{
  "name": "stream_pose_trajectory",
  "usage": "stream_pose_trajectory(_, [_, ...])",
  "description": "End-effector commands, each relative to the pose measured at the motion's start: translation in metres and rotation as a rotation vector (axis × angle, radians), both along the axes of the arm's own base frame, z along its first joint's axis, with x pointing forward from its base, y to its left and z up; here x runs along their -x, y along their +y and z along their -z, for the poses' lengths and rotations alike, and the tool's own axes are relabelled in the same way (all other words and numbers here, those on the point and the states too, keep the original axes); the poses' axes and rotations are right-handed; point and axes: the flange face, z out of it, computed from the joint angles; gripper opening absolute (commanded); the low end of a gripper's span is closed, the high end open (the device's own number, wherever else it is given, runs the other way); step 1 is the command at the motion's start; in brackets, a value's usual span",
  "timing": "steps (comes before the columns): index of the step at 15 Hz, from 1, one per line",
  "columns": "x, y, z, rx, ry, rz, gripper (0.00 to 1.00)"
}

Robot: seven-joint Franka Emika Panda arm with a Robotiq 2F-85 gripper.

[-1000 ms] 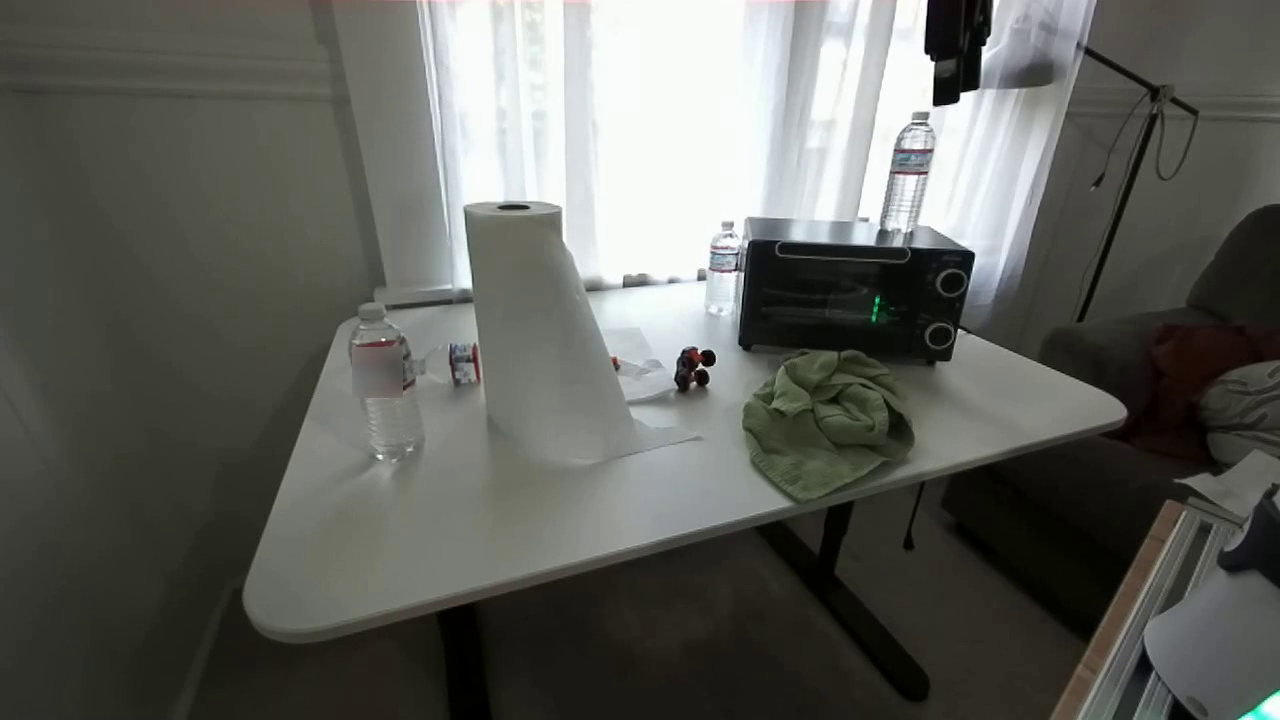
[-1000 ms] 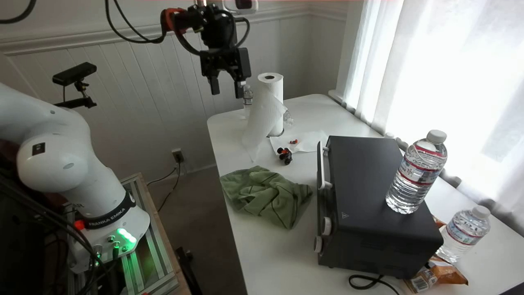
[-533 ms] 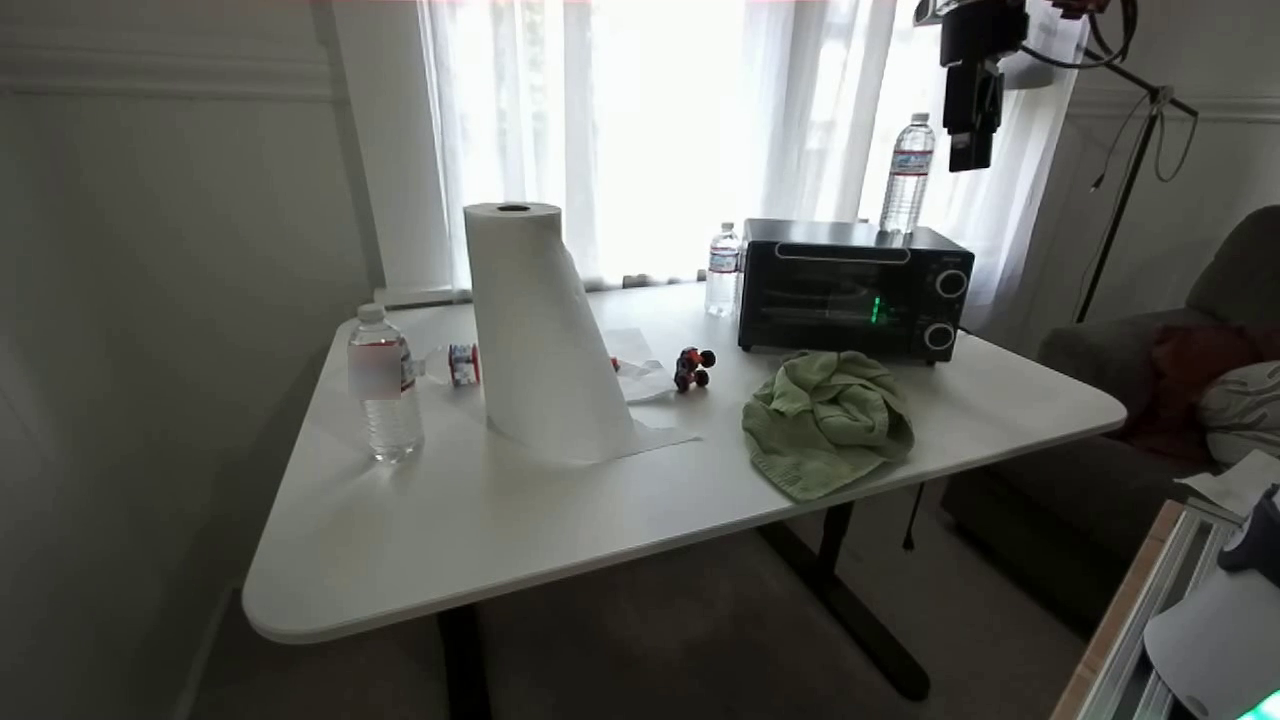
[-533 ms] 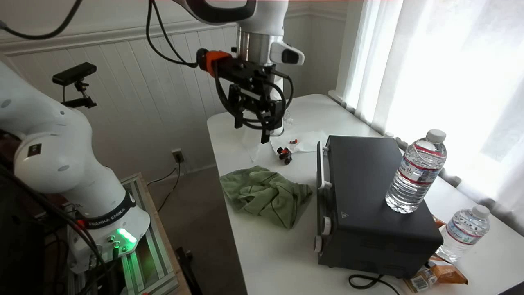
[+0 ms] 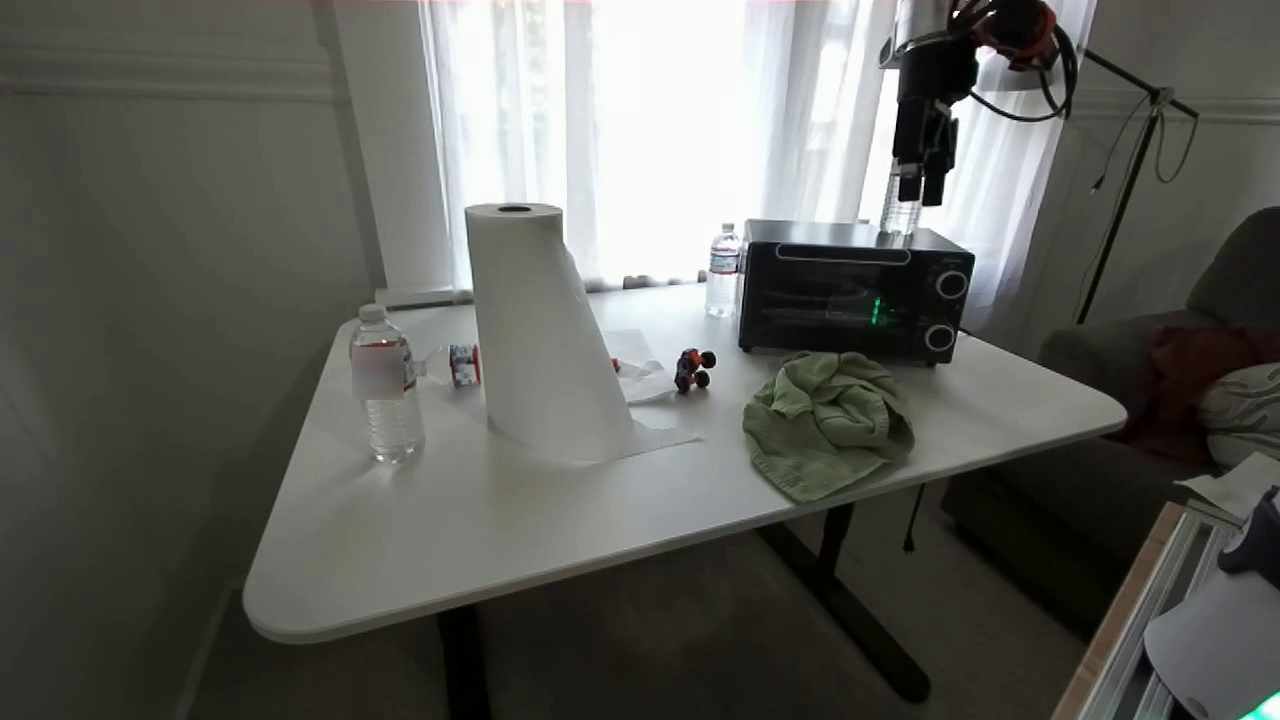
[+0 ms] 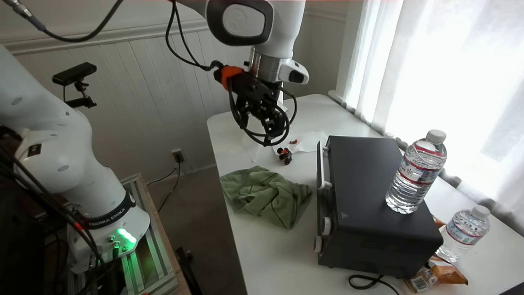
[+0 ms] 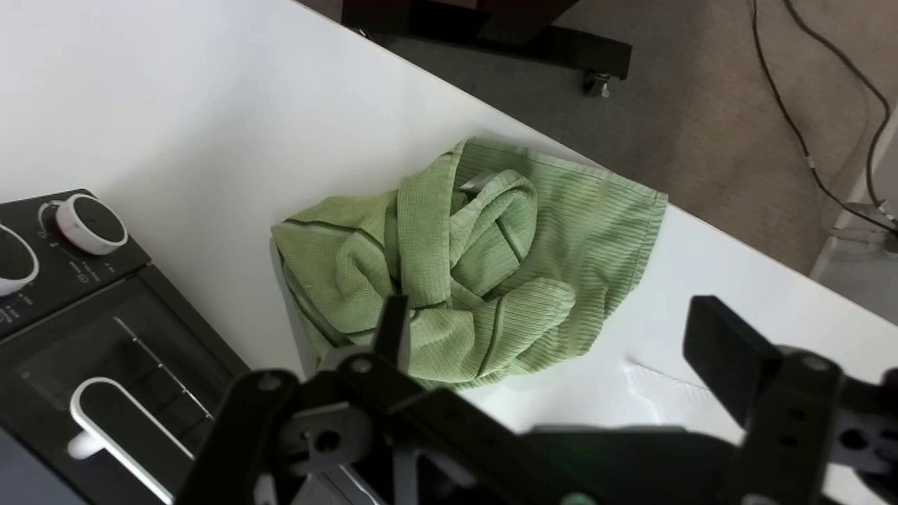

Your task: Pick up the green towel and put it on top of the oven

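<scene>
robotiq gripper (image 7: 547, 319), raised over the white table (image 5: 480, 535): jaws wide apart, holding nothing. green towel (image 5: 828, 425), crumpled, lying at the table's edge, just in front of the black toaster oven (image 5: 850, 285). capped water bottle (image 6: 417, 174), upright atop that oven. sheer white curtains (image 6: 446, 78), brightly lit, beyond.

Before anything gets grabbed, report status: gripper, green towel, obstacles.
Gripper open, holding nothing. Green towel crumpled on table, in front of oven. Water bottle upright on oven top, may crowd the drop spot.
</scene>
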Motion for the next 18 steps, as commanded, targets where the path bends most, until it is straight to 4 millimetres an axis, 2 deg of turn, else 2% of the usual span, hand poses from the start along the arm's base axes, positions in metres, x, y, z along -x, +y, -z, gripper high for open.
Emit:
stream_pose_trajectory(1, [0.0, 0.0, -0.001, -0.001, -0.001, 0.001, 1.0])
stream_pose_trajectory(3, [-0.001, -0.001, -0.002, -0.001, -0.003, 0.001, 1.0])
stream_pose_trajectory(4, [-0.004, 0.004, 0.005, 0.011, -0.007, -0.006, 1.0])
stream_pose_trajectory(8, [-0.01, 0.02, 0.048, -0.012, 0.085, 0.161, 1.0])
stream_pose_trajectory(12, [-0.009, 0.034, 0.093, 0.046, 0.201, 0.366, 1.0])
stream_pose_trajectory(15, [-0.014, 0.038, 0.121, 0.082, 0.256, 0.515, 1.0])
stream_pose_trajectory(18, [-0.027, 0.034, 0.138, 0.089, 0.211, 0.668, 1.0])
